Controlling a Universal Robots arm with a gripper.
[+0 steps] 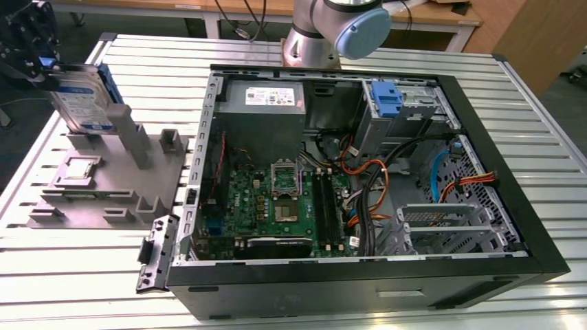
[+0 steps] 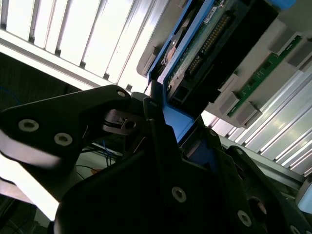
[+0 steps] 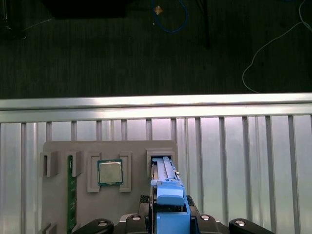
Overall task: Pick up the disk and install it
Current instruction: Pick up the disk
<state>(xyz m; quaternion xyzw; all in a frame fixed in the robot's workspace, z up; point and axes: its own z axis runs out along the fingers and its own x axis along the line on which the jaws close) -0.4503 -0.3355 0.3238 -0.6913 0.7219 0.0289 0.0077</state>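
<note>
Pincer (image 1: 38, 60): mine, drawn narrow and clamped on the disk (image 1: 78, 96) by the top end of its blue frame.
Disk location: upper left of the exterior view, over the grey holder (image 1: 101, 179) on the slatted table (image 1: 73, 275).
Long axis: near upright, slightly tilted, running down from my fingers toward the holder's slot, label face to the exterior view's left.
Slot clearance: in the first wrist view the disk (image 3: 169, 195) lines up with the slot; I cannot tell whether its lower end is free.
Bearing to the seat: as I judge it, the drive bay (image 1: 417, 103) with its blue bracket (image 1: 390, 103) lies well apart, toward the exterior view's upper right, inside the open computer case (image 1: 541, 227).
</note>
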